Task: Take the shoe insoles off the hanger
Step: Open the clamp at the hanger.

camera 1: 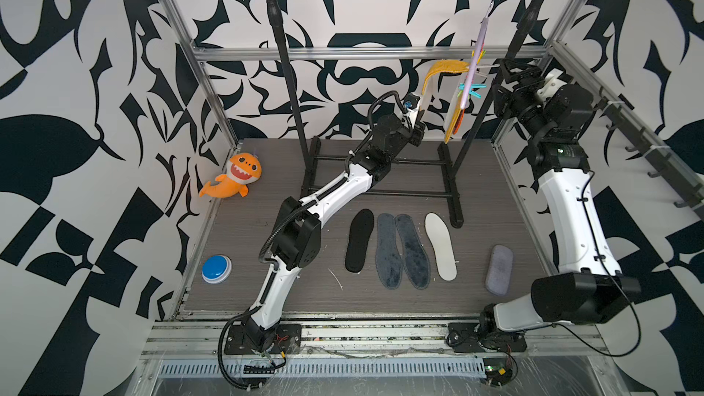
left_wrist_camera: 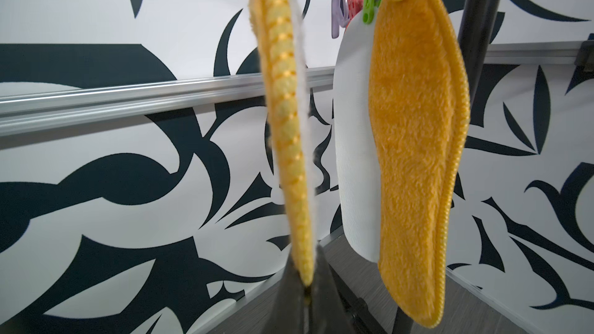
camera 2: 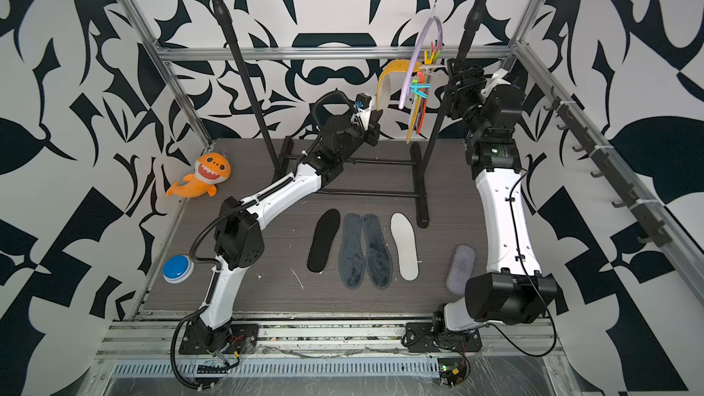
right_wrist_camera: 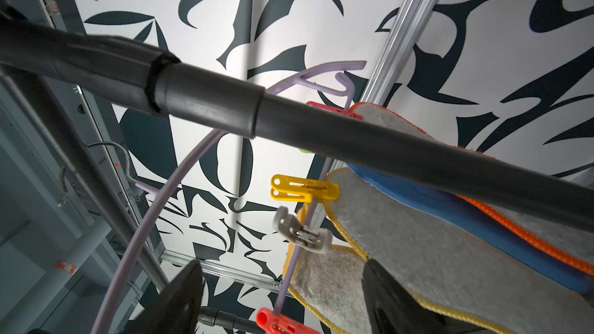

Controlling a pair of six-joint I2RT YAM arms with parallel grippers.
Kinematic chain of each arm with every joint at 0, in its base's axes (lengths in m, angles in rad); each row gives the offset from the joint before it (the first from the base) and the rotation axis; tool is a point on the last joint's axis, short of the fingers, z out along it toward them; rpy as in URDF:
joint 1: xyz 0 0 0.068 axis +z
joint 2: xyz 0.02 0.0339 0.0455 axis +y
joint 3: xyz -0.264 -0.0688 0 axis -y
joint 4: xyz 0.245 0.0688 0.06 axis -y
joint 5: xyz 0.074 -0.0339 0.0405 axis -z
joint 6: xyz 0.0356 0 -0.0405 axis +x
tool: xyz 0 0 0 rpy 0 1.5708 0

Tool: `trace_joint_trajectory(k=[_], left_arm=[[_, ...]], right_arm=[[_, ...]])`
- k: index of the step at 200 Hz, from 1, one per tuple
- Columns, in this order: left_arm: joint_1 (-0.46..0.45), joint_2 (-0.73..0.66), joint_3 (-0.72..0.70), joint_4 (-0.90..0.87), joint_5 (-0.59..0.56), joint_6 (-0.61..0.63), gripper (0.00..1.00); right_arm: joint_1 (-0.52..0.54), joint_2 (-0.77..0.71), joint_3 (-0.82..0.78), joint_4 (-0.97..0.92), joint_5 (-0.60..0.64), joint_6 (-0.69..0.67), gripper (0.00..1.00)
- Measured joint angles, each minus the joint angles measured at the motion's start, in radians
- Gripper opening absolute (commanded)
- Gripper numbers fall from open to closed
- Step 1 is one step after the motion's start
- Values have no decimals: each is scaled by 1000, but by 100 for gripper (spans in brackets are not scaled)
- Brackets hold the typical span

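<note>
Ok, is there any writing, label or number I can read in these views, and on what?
No text can be read in any view.
Pale print on the right arm's dark joint: too small to read.
Blue mark near the left arm's tip: too blurred to read.

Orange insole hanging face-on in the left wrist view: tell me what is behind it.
A white insole hangs right behind the face-on orange insole; only one long side shows, the rest is covered. A black rail post passes behind too. Anything further back is hidden.
</note>
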Motion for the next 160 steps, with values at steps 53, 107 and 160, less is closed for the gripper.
trace_joint_trajectory(k=[53, 107, 160], left_arm=[[0, -16, 0, 8, 6, 0, 0], [0, -19, -18, 16, 9, 0, 0], [3, -30, -39, 22, 11, 4, 0]], right_arm=[[5, 21, 11, 6, 5, 39, 74], [50, 79, 35, 6, 27, 58, 66], [82, 105, 40, 5, 63, 65, 57]])
